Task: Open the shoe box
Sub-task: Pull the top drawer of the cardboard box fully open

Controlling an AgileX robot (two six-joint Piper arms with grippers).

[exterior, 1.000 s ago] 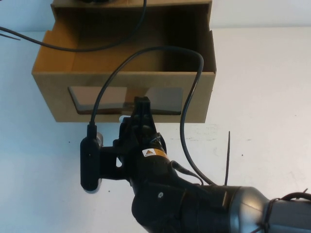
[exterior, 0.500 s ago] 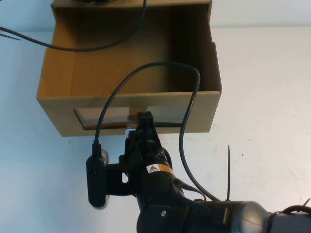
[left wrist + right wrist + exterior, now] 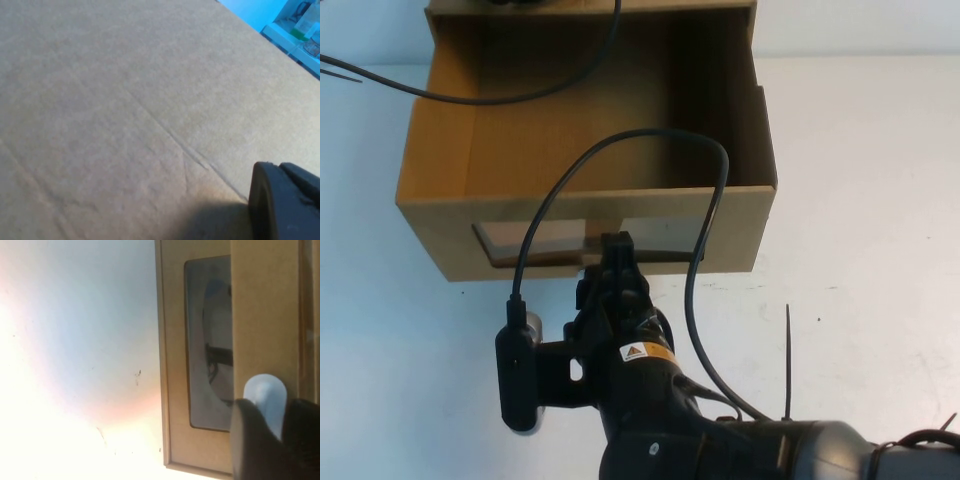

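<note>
Shoe box [image 3: 730, 225] of brown cardboard is lying open-topped at 12 o'clock on the white tabletop [image 3: 870, 150], its near wall showing a clear window [image 3: 530, 240]. Right hand [image 3: 616, 250] is sitting at that wall's lower edge, at 6 o'clock. Left hand [image 3: 282, 200] is hovering close against cardboard. Neither hand's opening can be told.

Open shoe box [image 3: 570, 110], right gripper [image 3: 615, 242] (near wall)

Overhead, two wrist close-ups: shoe box [image 3: 450, 230]
</note>
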